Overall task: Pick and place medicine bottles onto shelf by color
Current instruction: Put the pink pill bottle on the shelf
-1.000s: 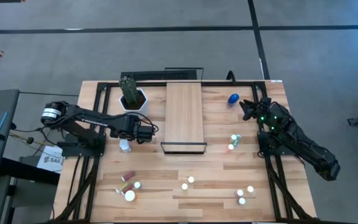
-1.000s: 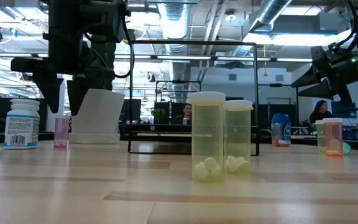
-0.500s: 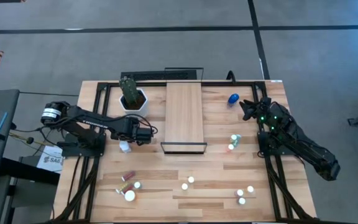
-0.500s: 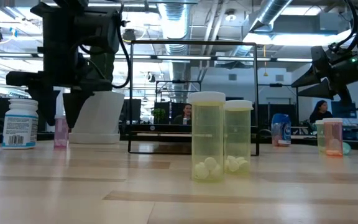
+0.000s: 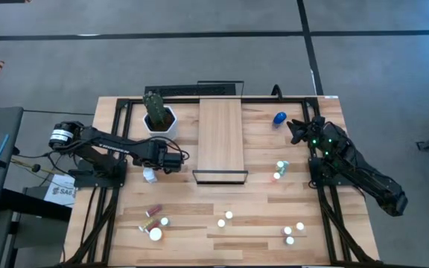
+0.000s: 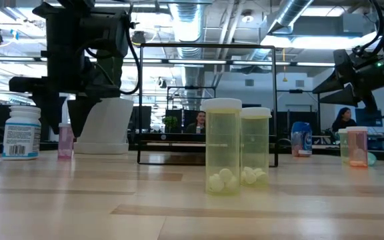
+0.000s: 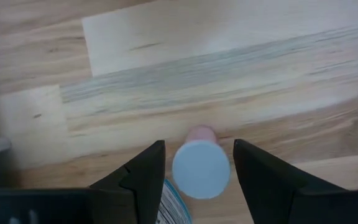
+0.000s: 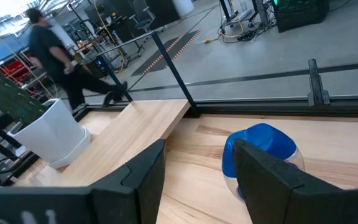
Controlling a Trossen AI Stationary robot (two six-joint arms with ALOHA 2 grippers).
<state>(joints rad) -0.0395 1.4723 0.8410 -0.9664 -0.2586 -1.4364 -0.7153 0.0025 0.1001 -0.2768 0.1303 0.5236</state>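
Note:
A small pink bottle with a white cap (image 7: 201,169) stands upright on the table, left of the shelf (image 5: 221,138). My left gripper (image 7: 199,144) points down over it, open. One finger stands on either side of the cap, with a narrow gap on each side. In the low view the pink bottle (image 6: 65,139) shows under the dark gripper. My right gripper (image 5: 296,131) waits open at the far right. The blue bottle (image 8: 261,149) stands on the table just beyond its fingers.
A white pot with a cactus (image 5: 159,116) stands far-left of the shelf. Other bottles stand near left (image 5: 156,222), near the middle (image 5: 226,218), near right (image 5: 294,232) and right of the shelf (image 5: 280,170). A large white bottle (image 6: 22,133) stands near the pink one.
My left gripper has come down over the pink bottle, so its fingers now stand on either side of the cap. The bottle has stayed in place.

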